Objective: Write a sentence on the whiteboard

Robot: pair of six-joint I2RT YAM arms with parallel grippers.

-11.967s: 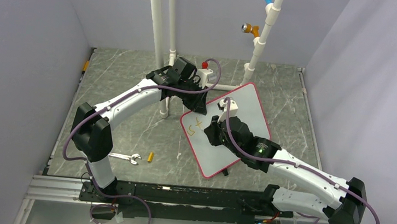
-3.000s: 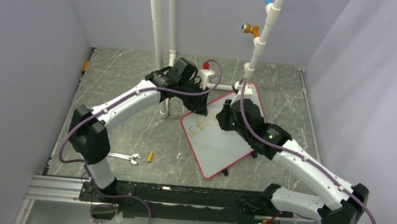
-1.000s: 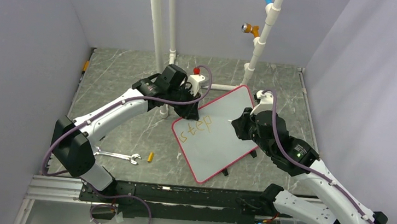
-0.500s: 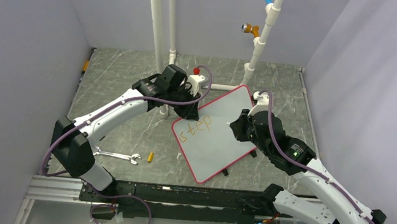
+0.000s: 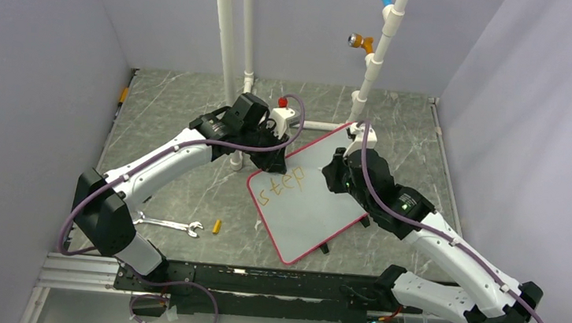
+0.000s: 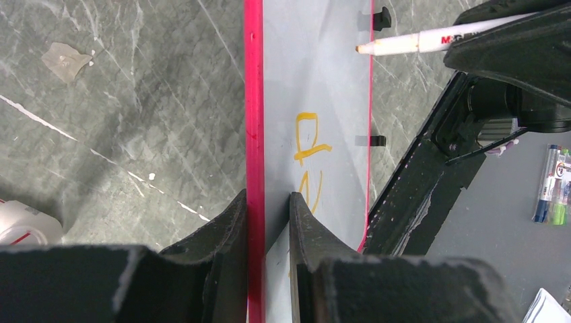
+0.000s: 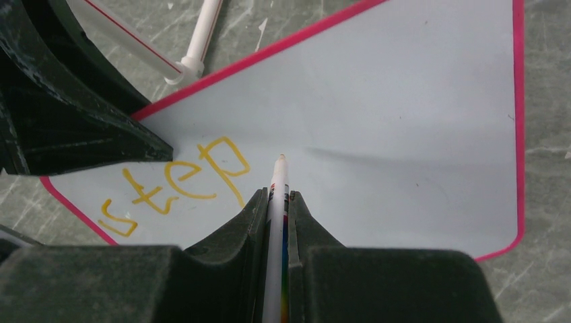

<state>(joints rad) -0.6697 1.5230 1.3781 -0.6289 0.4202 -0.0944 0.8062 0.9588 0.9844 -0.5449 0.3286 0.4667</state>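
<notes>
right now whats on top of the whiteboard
Orange writing, "step", on the whiteboard. The right gripper holds a marker beside it; tip contact unclear. The left gripper clamps the rim, hiding that edge.

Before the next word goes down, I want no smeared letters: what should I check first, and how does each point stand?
1. Left gripper clamped on the whiteboard rim: ok.
2. Right gripper shut on the marker: ok.
3. Marker tip clear of "step", just past the p: ok.
4. Bare board ahead of the tip: ok.
5. Tip touching the board: cannot tell.
</notes>
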